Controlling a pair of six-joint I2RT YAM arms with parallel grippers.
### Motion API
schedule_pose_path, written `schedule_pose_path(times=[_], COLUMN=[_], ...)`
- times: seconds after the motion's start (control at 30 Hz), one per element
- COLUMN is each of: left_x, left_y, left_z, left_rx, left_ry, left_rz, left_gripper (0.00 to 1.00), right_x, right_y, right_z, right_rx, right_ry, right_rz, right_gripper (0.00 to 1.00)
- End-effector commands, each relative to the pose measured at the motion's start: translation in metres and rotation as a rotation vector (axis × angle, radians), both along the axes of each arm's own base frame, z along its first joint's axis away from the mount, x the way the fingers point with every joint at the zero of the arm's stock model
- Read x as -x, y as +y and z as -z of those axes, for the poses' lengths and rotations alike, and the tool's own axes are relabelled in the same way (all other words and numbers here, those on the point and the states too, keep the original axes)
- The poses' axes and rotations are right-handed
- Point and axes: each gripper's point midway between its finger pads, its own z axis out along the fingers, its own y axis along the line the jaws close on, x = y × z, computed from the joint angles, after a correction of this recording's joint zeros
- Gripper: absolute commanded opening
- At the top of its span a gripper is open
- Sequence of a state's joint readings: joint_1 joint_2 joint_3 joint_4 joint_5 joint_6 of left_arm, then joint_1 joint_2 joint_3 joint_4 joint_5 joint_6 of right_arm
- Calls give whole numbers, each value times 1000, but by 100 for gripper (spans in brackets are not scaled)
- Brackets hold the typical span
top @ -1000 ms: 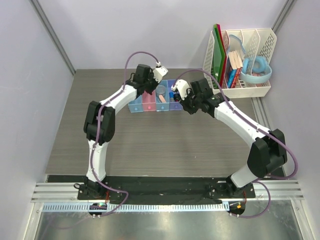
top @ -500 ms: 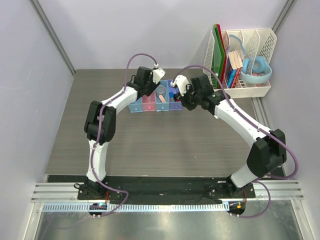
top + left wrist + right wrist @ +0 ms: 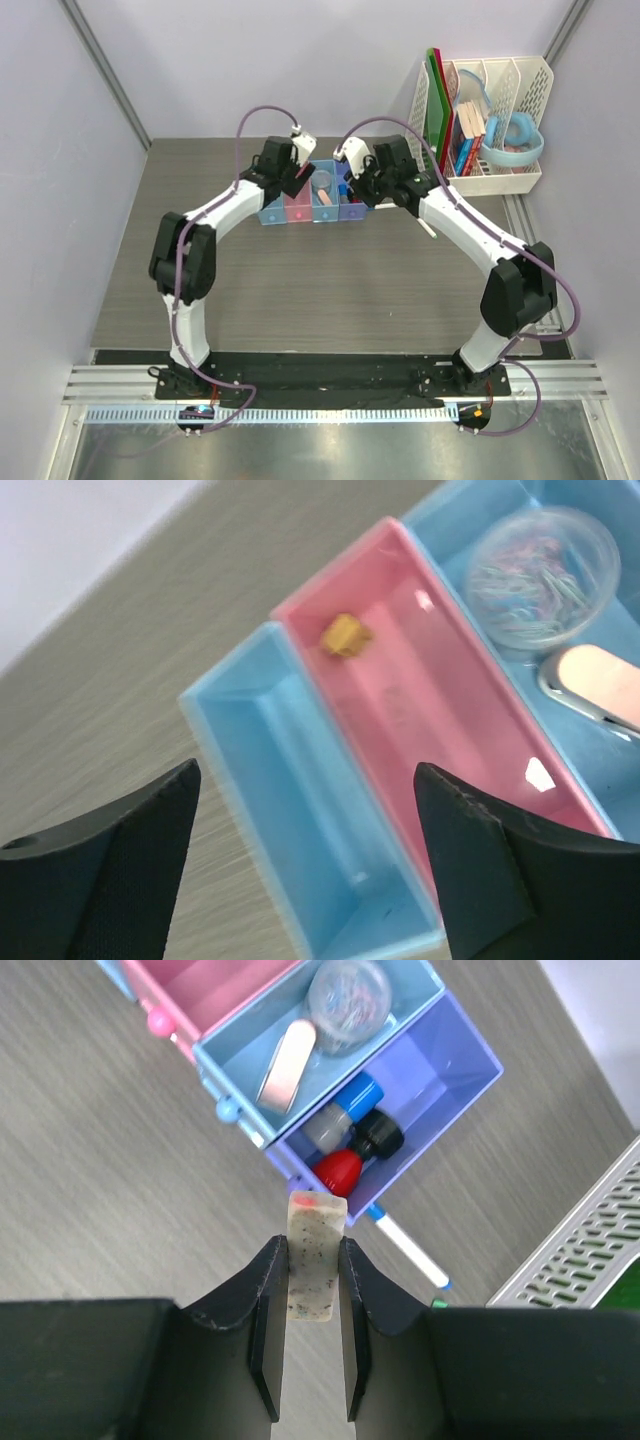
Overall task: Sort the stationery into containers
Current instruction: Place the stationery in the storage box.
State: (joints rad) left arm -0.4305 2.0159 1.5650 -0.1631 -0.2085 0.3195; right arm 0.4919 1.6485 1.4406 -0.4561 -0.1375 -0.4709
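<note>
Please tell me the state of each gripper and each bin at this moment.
Left gripper: open, empty.
Right gripper: shut on speckled eraser.
End light-blue bin: empty.
Pink bin: holds one yellow piece.
Middle light-blue bin: holds clip box, pink piece.
Violet bin: partly filled.

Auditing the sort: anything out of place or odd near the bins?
Two strays: a thin white pen with a blue tip and one with a green tip lie loose on the grey table just outside the violet-blue translucent plastic bin. The right gripper holds a speckled beige eraser. Nothing looks spilled or damaged.
</note>
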Motion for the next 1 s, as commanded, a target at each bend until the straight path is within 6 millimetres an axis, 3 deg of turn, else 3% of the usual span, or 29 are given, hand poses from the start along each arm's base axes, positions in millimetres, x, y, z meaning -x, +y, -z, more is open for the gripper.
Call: schedule_pose_path(times=[0.0,0.13,0.23,0.3,0.33,0.37,0.4,0.43,0.47,0.6,0.67,0.73,0.8,0.87,0.97], left_x=[10,35,60,78,90,102,112,124,136,177,188,206,213,221,229], left_y=[31,52,76,90,100,107,112,118,124,141,153,171,185,197,203], left_z=[-152,-168,-157,-131,-140,-116,-112,-120,-103,-89,-85,-69,-77,-73,-78], left_rx=[149,106,12,-74,-93,-131,-142,-142,-159,-165,-104,-136,-149,-129,-103], left_ry=[-356,-355,-295,-229,-249,-204,-198,-217,-185,-116,-44,25,-26,-19,-45], left_rz=[-161,-201,-253,-255,-270,-267,-262,-256,-248,-236,-244,-278,-315,-346,-355], left_gripper=[90,96,100,100,100,100,100,100,100,100,100,100,100,100,100], right_x=[-32,-52,-67,-75,-81,-85,-91,-94,-98,-103,-108,-111,-116,-117,-118], right_y=[16,24,35,44,49,54,58,65,68,95,105,115,123,134,145], right_z=[-33,-29,-22,-27,-12,-12,-15,-5,-6,-19,-24,-26,-24,-20,2], right_rx=[-71,-90,-113,-133,-126,-130,-141,-136,-138,-160,-180,-211,-242,-263,-257], right_ry=[-119,-155,-154,-164,-139,-141,-150,-137,-152,-204,-218,-222,-220,-218,-189], right_rz=[18,39,38,30,33,31,28,22,26,-21,-36,-51,-59,-73,-91], right_gripper=[8,9,8,8,9,8,8,8,8,9,9,9,9,9,9])
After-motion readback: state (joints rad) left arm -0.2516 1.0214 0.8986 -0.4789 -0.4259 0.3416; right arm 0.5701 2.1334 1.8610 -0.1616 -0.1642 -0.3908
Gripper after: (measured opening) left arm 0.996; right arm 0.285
